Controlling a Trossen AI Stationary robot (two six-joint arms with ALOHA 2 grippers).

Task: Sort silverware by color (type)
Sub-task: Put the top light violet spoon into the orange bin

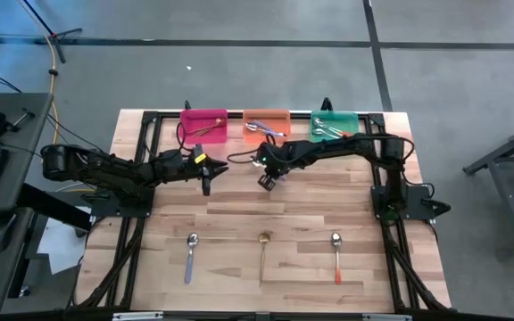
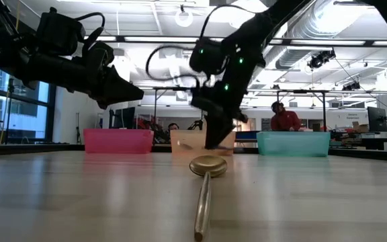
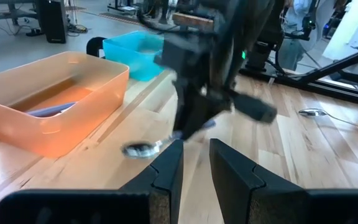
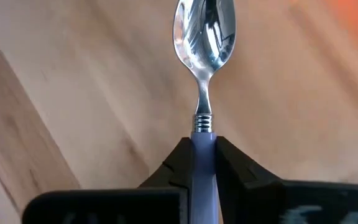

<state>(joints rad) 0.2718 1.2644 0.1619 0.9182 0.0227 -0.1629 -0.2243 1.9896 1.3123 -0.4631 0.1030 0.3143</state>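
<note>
Right pincer (image 4: 202, 163) around purple-handled spoon (image 4: 204, 37)

I count three bins along the far edge of my table: one pink (image 1: 203, 124), one orange (image 1: 267, 122), one teal (image 1: 335, 123). Three spoons lie in a row on the near side: one purple-handled (image 1: 191, 256) at left, one gold (image 1: 263, 252) in the middle, one orange-handled (image 1: 336, 255) at right. A fourth, purple-handled spoon (image 4: 205, 43) sits pinched in my right gripper (image 4: 202, 163). I see two arms.
</note>
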